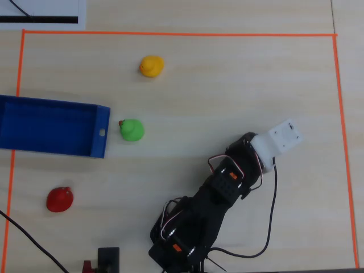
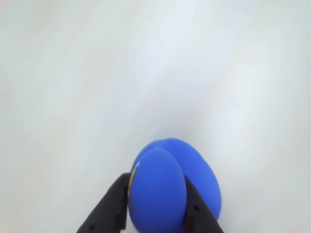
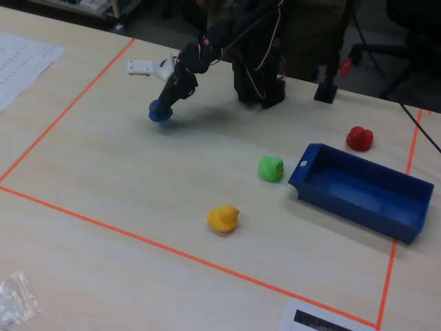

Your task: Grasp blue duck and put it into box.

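The blue duck (image 2: pixel 170 187) is clamped between my gripper's (image 2: pixel 158 180) two black fingers (image 2: pixel 114 204) in the wrist view. In the fixed view the gripper (image 3: pixel 164 107) holds the duck (image 3: pixel 159 112) low over the table at the left, far from the box (image 3: pixel 348 210). In the overhead view the duck is hidden under the arm's white wrist part (image 1: pixel 280 139). The dark-blue box (image 1: pixel 57 149) lies at the left edge there, open and empty, with a small hole in its end wall.
A green duck (image 1: pixel 132 129) sits just beside the box's holed end, also seen in the fixed view (image 3: pixel 271 168). A yellow duck (image 1: pixel 152 65) and a red duck (image 1: pixel 59 199) lie apart. Orange tape (image 1: pixel 170 34) frames the workspace. A plastic bag (image 3: pixel 14 296) lies outside it.
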Tool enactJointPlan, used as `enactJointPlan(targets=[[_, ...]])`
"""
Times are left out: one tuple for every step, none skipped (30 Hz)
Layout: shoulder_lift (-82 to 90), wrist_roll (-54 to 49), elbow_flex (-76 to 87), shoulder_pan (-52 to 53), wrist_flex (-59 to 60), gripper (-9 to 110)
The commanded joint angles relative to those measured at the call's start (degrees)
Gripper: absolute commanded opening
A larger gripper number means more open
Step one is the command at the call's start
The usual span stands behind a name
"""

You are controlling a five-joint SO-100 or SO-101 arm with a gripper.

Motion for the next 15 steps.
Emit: enactJointPlan(targets=[[4.75,10.28,-18.37,-17.23,31.2,0],[5.54,12.74,-21.53,-22.59,37.18,0],[6.33,15.56,-24.35,-28.04,42.45,0],[7.29,18.28,-26.54,-33.84,46.67,0],[8.09,21.09,-28.48,-39.81,50.45,0],[8.35,24.08,-30.59,-45.79,53.79,0],[8.0,26.98,-32.78,-51.42,56.34,0],[7.12,29.71,-34.72,-56.69,58.01,0],[5.8,31.9,-36.83,-61.44,58.97,0],[4.13,33.4,-38.94,-65.57,59.33,0],[2.11,34.45,-41.22,-68.82,59.33,0],[-0.18,34.8,-43.51,-71.54,59.24,0],[-2.9,35.07,-46.23,-73.56,58.71,0],[-5.71,35.07,-48.78,-75.06,58.01,0],[-8.7,35.07,-51.24,-75.94,56.87,0]])
